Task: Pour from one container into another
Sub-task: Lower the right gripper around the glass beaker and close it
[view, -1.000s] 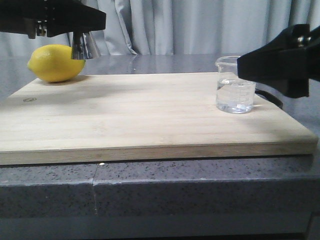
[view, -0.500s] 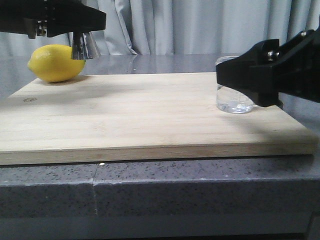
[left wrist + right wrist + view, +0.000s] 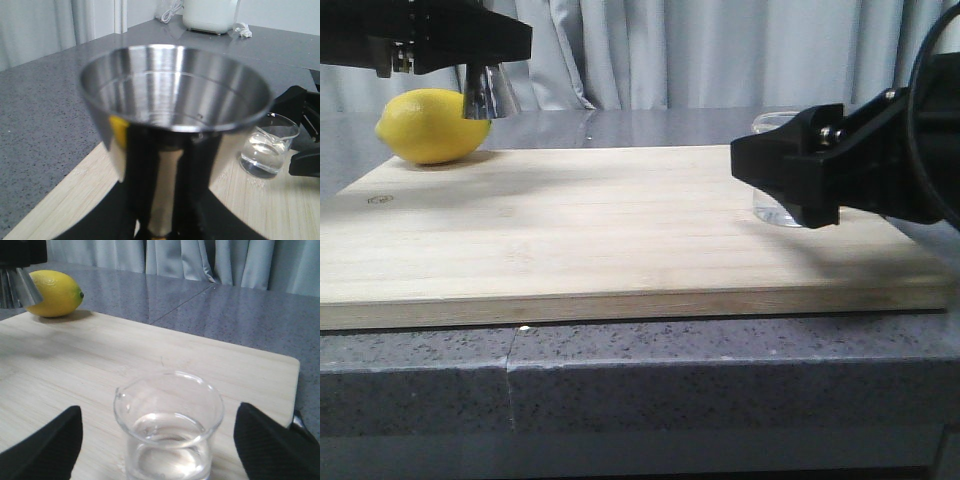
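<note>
My left gripper [image 3: 470,50] is shut on the steel jigger [image 3: 486,92] and holds it in the air above the board's far left corner. In the left wrist view the jigger [image 3: 175,95] fills the frame, its cup upward, with black fingers [image 3: 142,175] at its waist. The glass beaker [image 3: 170,425] stands upright near the board's right end with clear liquid in it. My right gripper [image 3: 160,440] is open and straddles the beaker, with a gap on each side. In the front view the right gripper [image 3: 790,180] hides most of the beaker [image 3: 772,123].
A yellow lemon [image 3: 430,125] lies at the far left corner of the wooden cutting board [image 3: 600,240], just behind the jigger. The board rests on a grey speckled counter [image 3: 620,370]. A white appliance [image 3: 207,15] stands at the counter's far side.
My right gripper has moved left, from beside the beaker to around it, and now covers it in the front view. The left gripper and jigger have stayed still.
</note>
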